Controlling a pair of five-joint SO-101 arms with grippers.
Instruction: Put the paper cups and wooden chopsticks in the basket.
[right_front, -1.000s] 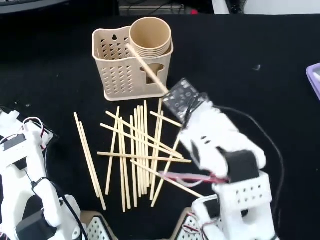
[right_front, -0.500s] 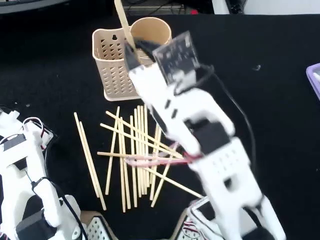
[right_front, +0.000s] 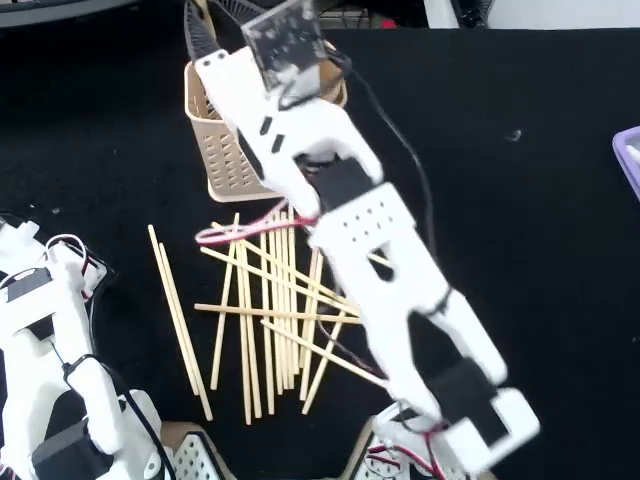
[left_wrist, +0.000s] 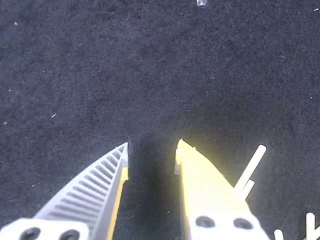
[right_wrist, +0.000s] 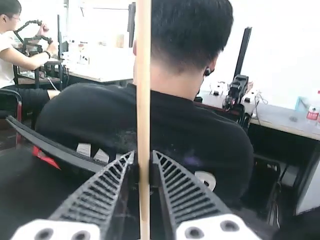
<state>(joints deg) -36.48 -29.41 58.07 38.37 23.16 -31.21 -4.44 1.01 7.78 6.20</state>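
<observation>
The high view gives the layout. The right arm (right_front: 340, 200) stretches from the lower right of the frame diagonally to the top left-centre, w/ its wrist end over the basket (right_front: 222, 155). The arm hides most of the basket. Only the slotted left wall shows, plus a sliver of the paper cups (right_front: 337, 90) at the arm's right side. Can't make out the jaws' grip from up there.

The right wrist view settles it. The right jaws are clenched on one wooden chopstick (right_wrist: 143, 75), pinched btw the two ribbed inner faces close to the tips. The stick runs in line w/ the jaws, long axis parallel to them. One end sticks out well beyond the tips and the other passes back toward the camera. That camera looks out level into the room, not down at the tabletop (right_front: 520, 250).

The loose chopsticks (right_front: 268, 320) lie on the black tabletop below the basket, centre-left of the high view. Most point roughly top-to-bottom of the frame, side by side. A few cross them slantwise, and one lies nearly level across the pile. Two more lie just apart on the left, parallel and tilted a bit.

The left arm (right_front: 45, 330) sits in the lower left corner of the high view, well apart from the pile. Its wrist view shows the left jaws parted w/ nothing btw them, just above bare black cloth. A few pale stick ends (left_wrist: 251, 167) lie just beside the yellow jaw, outside the gap.
</observation>
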